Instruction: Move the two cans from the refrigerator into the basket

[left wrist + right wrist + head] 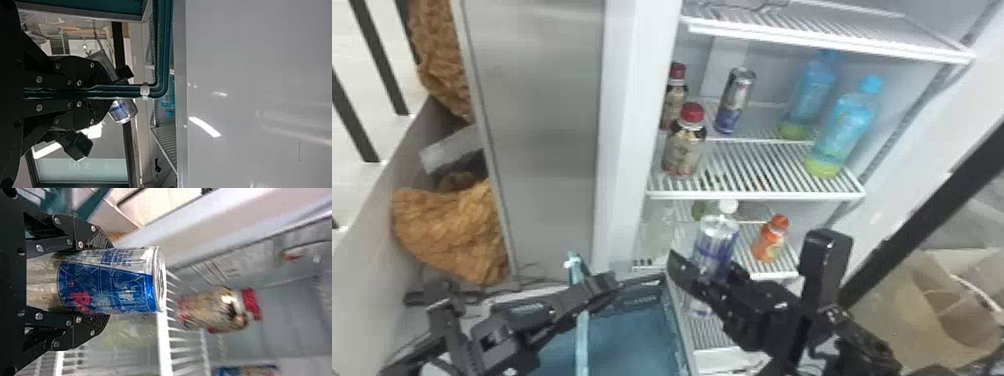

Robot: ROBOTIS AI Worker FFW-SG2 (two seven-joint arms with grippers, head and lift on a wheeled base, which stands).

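Right gripper: in the right wrist view [105, 281], its fingers are closed round the sides of a can [716, 240], its top end clear of the fingertips.
Left gripper: pinched on the handle of the basket [103, 91], probably steadying it.
Held can: in front of the lower shelves, beside the basket [632, 345] and not over it.
Other can: upright on the middle shelf [757, 195] of the refrigerator [627, 125], behind the front red-capped bottle [684, 150]; that is the other can [734, 100].
Step in hand: bringing the first can across, I judge.
Doing it well: keep the grip even, clear the near rim, lower the can inside before letting go, and hold the basket firm so a knock cannot tip it.
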